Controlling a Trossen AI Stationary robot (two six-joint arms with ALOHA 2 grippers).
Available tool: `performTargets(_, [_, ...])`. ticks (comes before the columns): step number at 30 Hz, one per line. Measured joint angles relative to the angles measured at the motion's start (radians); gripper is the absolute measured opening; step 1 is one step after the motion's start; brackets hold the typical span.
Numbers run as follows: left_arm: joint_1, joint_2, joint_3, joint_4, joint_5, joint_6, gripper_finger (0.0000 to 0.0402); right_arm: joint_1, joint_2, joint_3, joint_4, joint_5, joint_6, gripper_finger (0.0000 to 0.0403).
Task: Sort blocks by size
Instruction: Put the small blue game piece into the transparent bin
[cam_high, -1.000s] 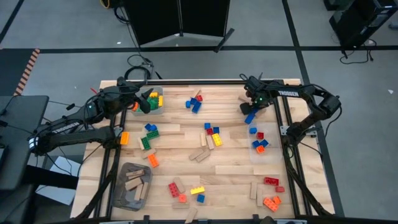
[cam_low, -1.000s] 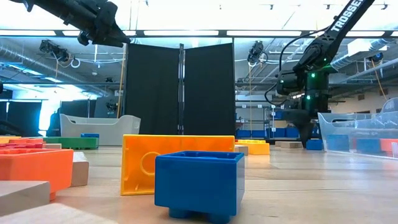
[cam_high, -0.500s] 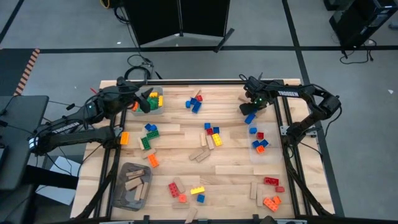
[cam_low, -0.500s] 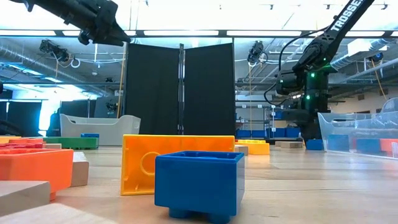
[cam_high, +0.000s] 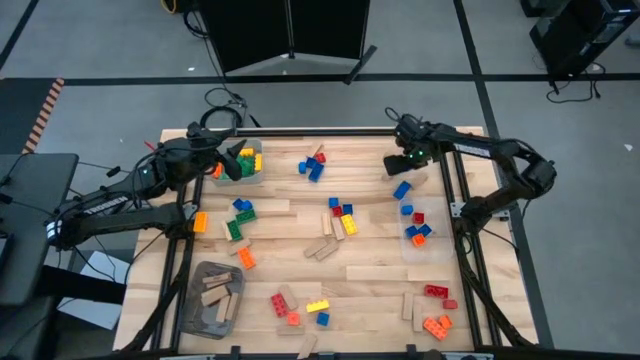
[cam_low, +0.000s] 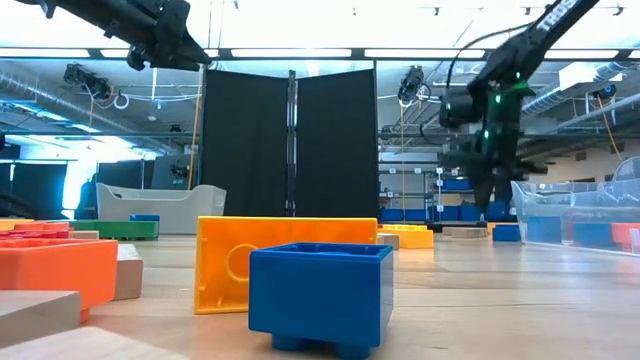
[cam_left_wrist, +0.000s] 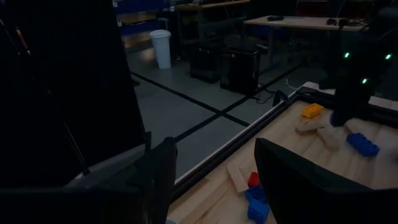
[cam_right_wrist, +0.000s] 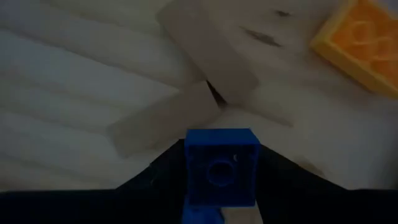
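Blocks of many colours and tan wooden pieces lie scattered on the wooden table (cam_high: 370, 275). My right gripper (cam_high: 401, 165) hangs above the table's far right part, shut on a small blue block (cam_right_wrist: 221, 165). Under it lie two tan wooden pieces (cam_right_wrist: 208, 46) and an orange block (cam_right_wrist: 360, 43), and a longer blue block (cam_high: 402, 188) lies just nearer. My left gripper (cam_left_wrist: 214, 177) stands open, with nothing between its fingers, above the clear bin (cam_high: 245, 163) at the far left. My right gripper pinches the small blue block by two opposite sides (cam_right_wrist: 191, 168) between its two fingers. The fingers point down from above. The block sits with its hollow underside toward the wrist camera, lifted clear of the table.
The clear bin at the far left holds green, yellow and orange blocks. A grey bin (cam_high: 210, 300) at the near left holds wooden pieces. One clear bin on the right (cam_high: 418, 228) (cam_high: 432, 305) holds blue, red and orange blocks. More blocks lie mid-table (cam_high: 340, 215).
My right gripper has risen from the table and drawn a little toward the far edge, with the small blue block lifted clear between its fingers. The longer blue block stays where it lay.
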Motion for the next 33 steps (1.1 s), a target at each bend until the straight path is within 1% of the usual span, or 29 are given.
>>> performTargets(4, [0.000,0.000,0.000,-0.001,0.000,0.000,0.0224,0.032,-0.101,0.082,-0.137,0.024,0.080,0.0156])
performTargets(8, [0.000,0.000,0.000,-0.003,0.000,0.004,0.0224,0.112,-0.225,0.157,-0.331,0.030,0.243,0.0156])
performTargets(12, [0.000,0.000,0.000,-0.014,0.000,0.009,0.0224,0.265,-0.356,0.195,-0.442,0.078,0.452,0.0156])
performTargets(14, [0.000,0.000,0.000,-0.021,0.000,0.009,0.0224,0.364,-0.407,0.195,-0.463,0.103,0.572,0.0156])
performTargets(16, [0.000,0.000,0.000,-0.022,0.000,0.010,0.0224,0.475,-0.431,0.196,-0.499,0.133,0.690,0.0156])
performTargets(21, [0.000,0.000,0.000,-0.022,0.000,0.010,0.0224,0.735,-0.394,0.194,-0.596,0.168,0.981,0.0157])
performTargets(25, [0.000,0.000,0.000,-0.022,0.000,0.011,0.0224,0.881,-0.319,0.168,-0.601,0.170,1.131,0.0157])
performTargets(27, [0.000,0.000,0.000,-0.022,0.000,0.011,0.0224,0.924,-0.283,0.137,-0.595,0.159,1.186,0.0157])
performTargets(29, [0.000,0.000,0.000,-0.022,0.000,0.011,0.0224,0.947,-0.257,0.091,-0.569,0.110,1.218,0.0157])
performTargets(33, [0.000,0.000,0.000,-0.017,0.000,0.012,0.0224,0.964,-0.250,-0.028,-0.418,0.046,1.232,0.0157])
